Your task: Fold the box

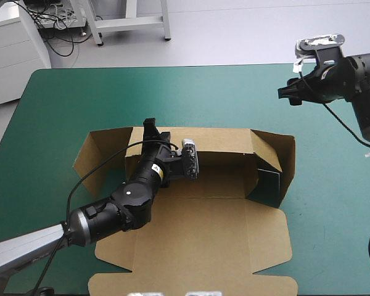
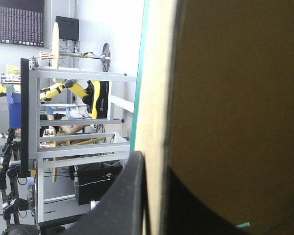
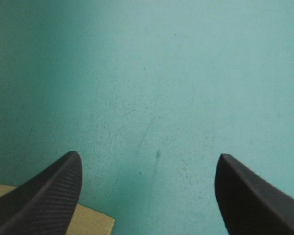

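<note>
No text, number or brand readable in any view. Box [image 1: 203, 234]: plain brown board, no print legible. Small yellow patch [image 1: 164, 174] on left arm [image 1: 135, 191]: too small to read.

The table [image 1: 55, 105], under its teal-green cover, stands on a pale grey floor [image 1: 234, 31]. In the high view a white drawer cabinet [image 1: 12, 49] sits at ten o'clock, with loose black cables [image 1: 61, 34] beside it and white frame legs [image 1: 132, 21] near twelve. The left wrist view shows a white metal rack [image 2: 78, 148] before a bright white wall [image 2: 117, 29].
</note>
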